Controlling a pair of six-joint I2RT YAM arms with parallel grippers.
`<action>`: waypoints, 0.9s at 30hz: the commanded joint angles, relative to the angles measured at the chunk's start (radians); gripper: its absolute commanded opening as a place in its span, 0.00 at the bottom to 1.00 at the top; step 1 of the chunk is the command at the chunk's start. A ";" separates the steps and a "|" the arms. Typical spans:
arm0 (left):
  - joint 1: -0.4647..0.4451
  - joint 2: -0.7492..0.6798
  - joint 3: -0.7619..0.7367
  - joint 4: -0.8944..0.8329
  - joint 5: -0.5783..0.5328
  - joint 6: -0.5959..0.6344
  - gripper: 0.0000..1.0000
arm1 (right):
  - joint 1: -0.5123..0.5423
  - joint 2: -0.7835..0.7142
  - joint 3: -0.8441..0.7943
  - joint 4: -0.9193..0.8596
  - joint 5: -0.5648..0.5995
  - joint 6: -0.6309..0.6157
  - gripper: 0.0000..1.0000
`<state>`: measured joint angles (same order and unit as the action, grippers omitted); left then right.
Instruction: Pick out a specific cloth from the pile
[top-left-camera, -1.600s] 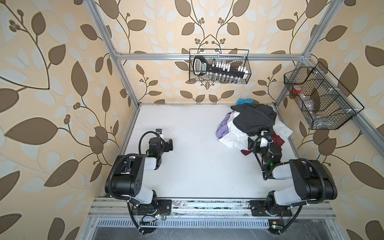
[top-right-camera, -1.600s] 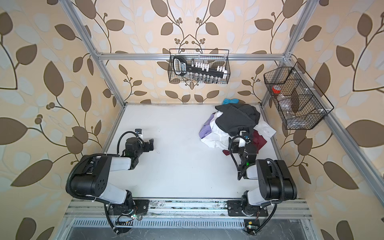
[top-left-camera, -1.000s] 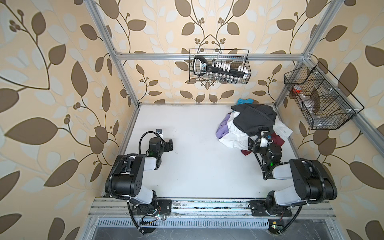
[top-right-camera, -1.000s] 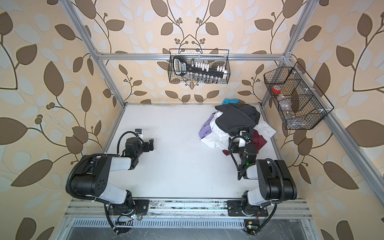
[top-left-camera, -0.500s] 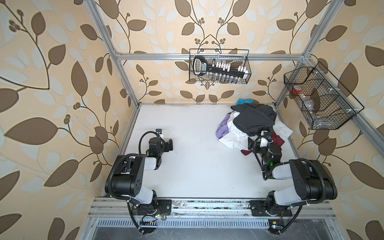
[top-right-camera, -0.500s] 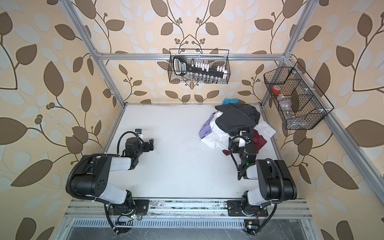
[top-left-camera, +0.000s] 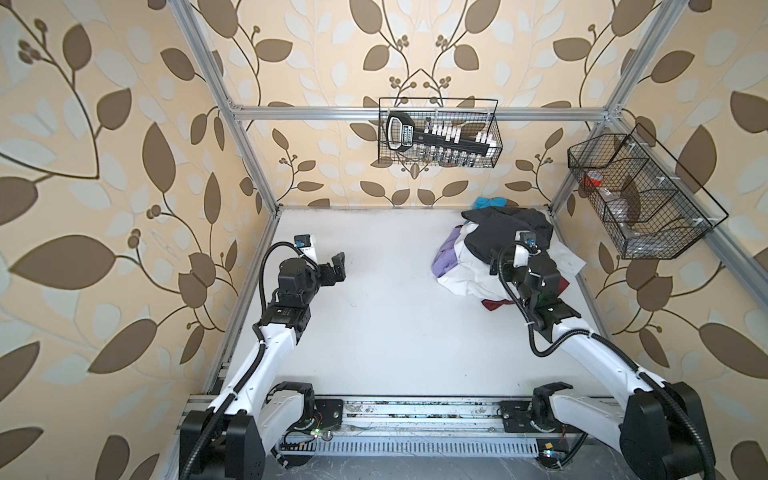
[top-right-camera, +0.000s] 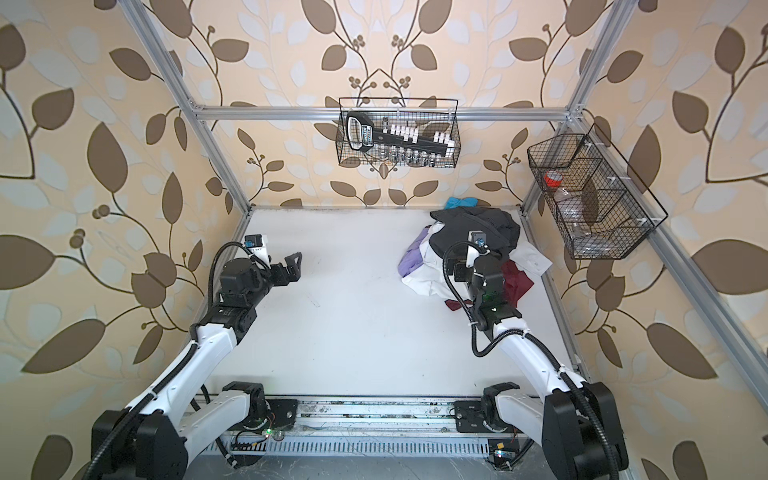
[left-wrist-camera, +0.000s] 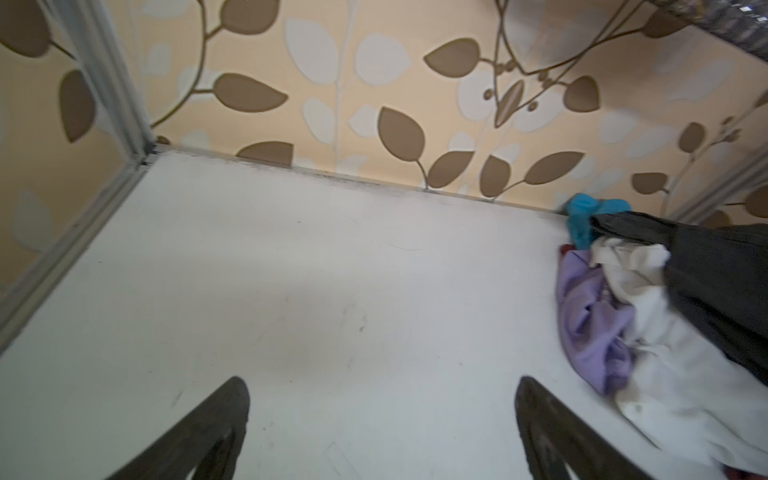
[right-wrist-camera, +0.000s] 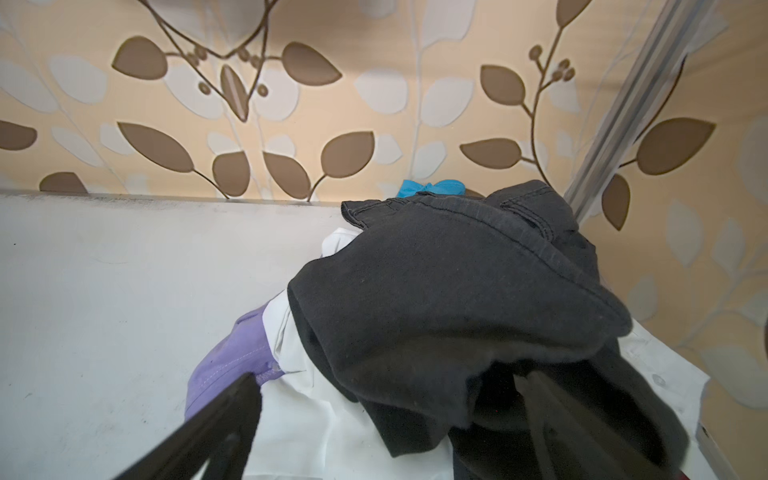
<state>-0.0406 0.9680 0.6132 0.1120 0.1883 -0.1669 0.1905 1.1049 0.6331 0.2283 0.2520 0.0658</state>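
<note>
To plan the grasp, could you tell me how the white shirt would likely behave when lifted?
The white shirt looks thin and crumpled, so probably floppy. The dark grey garment lies on it, so lifting may drag that along.

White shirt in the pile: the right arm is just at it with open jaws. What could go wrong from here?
1. The dark grey garment lies over the white shirt, between the open right jaws; closing may take grey fabric instead.
2. The lilac shirt lies right by one jaw and could be dragged along.
3. Most of the white shirt is buried, so pulling may topple the pile.
</note>
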 joint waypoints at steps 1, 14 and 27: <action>-0.008 -0.017 0.039 -0.162 0.296 -0.042 0.99 | 0.006 0.016 0.089 -0.328 0.011 0.070 0.99; -0.133 0.076 0.070 -0.234 0.619 0.073 0.98 | 0.065 0.231 0.224 -0.576 -0.136 0.127 0.90; -0.156 0.056 0.064 -0.251 0.595 0.107 0.99 | 0.012 0.250 0.214 -0.563 -0.155 0.170 0.87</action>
<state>-0.1848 1.0485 0.6418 -0.1394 0.7536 -0.0910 0.2150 1.3560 0.8352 -0.3286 0.1013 0.2111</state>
